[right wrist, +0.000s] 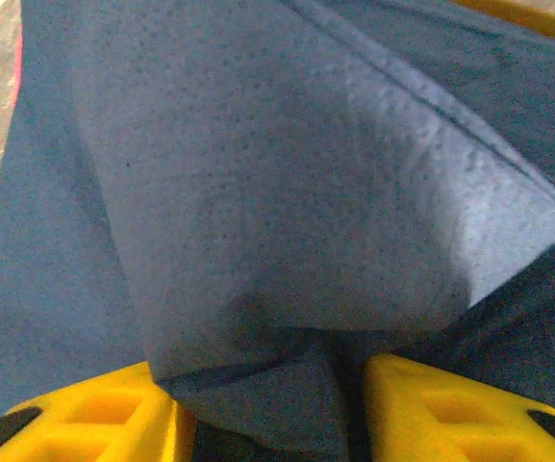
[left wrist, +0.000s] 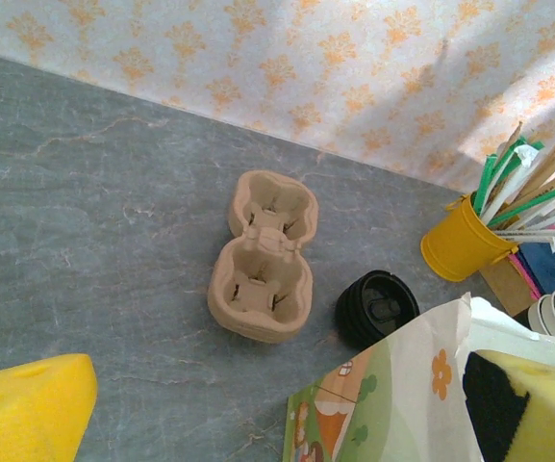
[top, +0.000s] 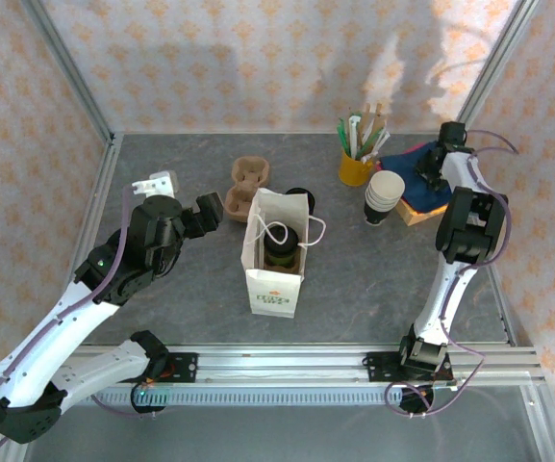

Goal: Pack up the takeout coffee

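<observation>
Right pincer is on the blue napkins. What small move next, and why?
Probably lift the right pincer slightly: a fold of blue napkin is bunched between its fingers.

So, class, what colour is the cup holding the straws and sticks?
Yellow: the straw cup shows best in the left wrist view.

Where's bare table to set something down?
Widest bare table lies between the paper bag and the right arm. A narrower strip runs along the back wall between the cup carrier and yellow cup. Crowded: far right, around the white cup stack and blue napkins.
</observation>
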Tool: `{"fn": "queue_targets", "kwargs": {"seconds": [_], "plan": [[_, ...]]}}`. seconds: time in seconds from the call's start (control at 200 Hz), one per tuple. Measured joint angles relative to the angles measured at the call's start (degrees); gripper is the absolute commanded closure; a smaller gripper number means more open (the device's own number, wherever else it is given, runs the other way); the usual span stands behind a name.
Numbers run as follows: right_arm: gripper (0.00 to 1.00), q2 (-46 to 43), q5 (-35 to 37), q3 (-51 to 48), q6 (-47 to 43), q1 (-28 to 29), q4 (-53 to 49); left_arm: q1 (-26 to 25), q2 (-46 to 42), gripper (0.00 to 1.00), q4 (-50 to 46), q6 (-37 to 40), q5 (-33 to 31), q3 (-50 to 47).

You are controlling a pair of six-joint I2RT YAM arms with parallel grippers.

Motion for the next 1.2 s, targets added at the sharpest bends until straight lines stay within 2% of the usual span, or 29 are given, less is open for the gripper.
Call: {"fn": "queue_targets", "kwargs": {"seconds": [0.155,0.315,0.541,0.751,1.006,1.106,1.196], "plan": [[0.66,-0.22,-2.08,-0.04,0.98,0.0,0.22,0.0,-0.04,0.01,-0.02,-0.13,0.02,0.0],[0.82,-0.24,-3.56,-0.07,1.57,0.0,0.24,0.0,-0.26,0.01,-0.02,-0.13,0.0,-0.28],[0.95,-2.08,-5.6,0.09,1.9,0.0,-0.02,0.0,-0.79,0.01,-0.07,-0.13,0.0,-0.46],[1.0,-7.74,-6.14,2.89,1.73,0.04,-1.99,0.0,-0.79,0.01,-0.04,-0.13,0.0,-0.46],[1.0,-22.23,-7.85,3.28,1.77,0.04,-3.21,0.0,-0.79,0.01,0.0,-0.09,0.04,-0.46],[1.0,-28.11,-10.88,3.23,1.86,0.04,-3.96,0.0,-0.79,0.01,0.04,-0.07,0.33,-0.46],[1.0,-34.1,-17.11,0.85,3.67,0.02,-2.97,0.0,-0.74,0.01,0.13,0.09,1.6,-0.46]]}}
